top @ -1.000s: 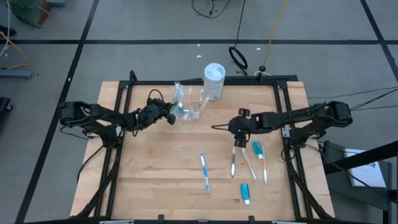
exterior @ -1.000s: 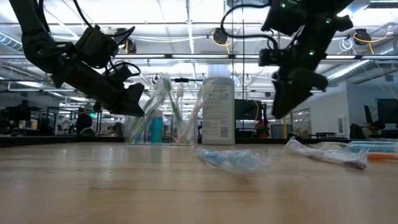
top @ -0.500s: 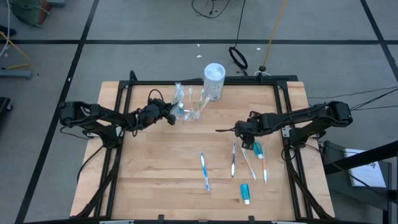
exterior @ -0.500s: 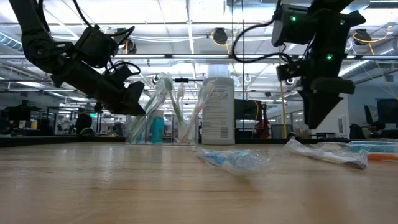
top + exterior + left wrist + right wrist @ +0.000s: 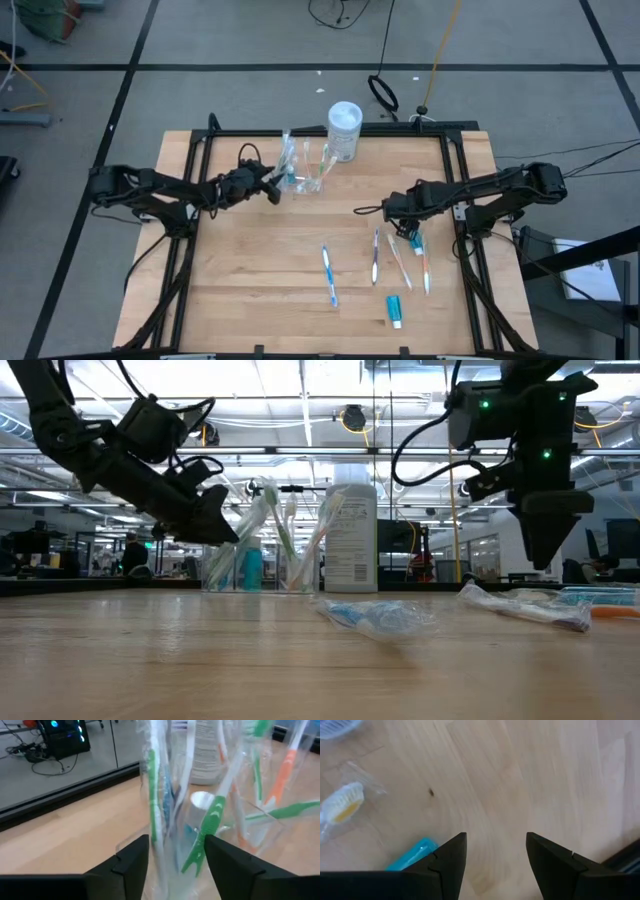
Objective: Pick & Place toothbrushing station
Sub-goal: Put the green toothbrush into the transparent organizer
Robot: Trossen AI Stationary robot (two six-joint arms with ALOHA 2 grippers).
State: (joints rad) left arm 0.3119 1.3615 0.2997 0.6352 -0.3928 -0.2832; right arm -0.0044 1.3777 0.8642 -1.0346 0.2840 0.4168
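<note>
Room: grey floor marked with dark tape lines, cables lying beyond the far edge of the worktop; the low view looks into a wide hall with ceiling strip lights and glazed partitions.

Surface: pale wooden worktop (image 5: pixel 250 260) in a black frame.

Landmark: white lidded tub (image 5: pixel 345 130), upright at the far edge of the worktop.

Item 1: toothbrushing station (image 5: pixel 303 168), a clear plastic holder just beside the tub, on its left-arm side. It stands upright and holds several toothbrushes, some still in clear wrappers, with green, orange and blue handles.

Item 2: left end effector (image 5: pixel 274 187), on the side of the station away from the tub. Fingers spread apart, a wrapped brush and the holder's near wall showing between them; whether they touch the plastic cannot be told.

Item 3: right end effector (image 5: pixel 392 212), well apart from the tub, nearer the front of the worktop, raised above the wood. Fingers spread, nothing between them.

Item 4: loose toothbrushes (image 5: pixel 400 262) and a blue tube (image 5: pixel 394 311), lying flat, farther from the tub than the right end effector.

Hard to make out: the holder's compartment walls vanish against wrappers and glare; the loose brushes' count is unclear.
</note>
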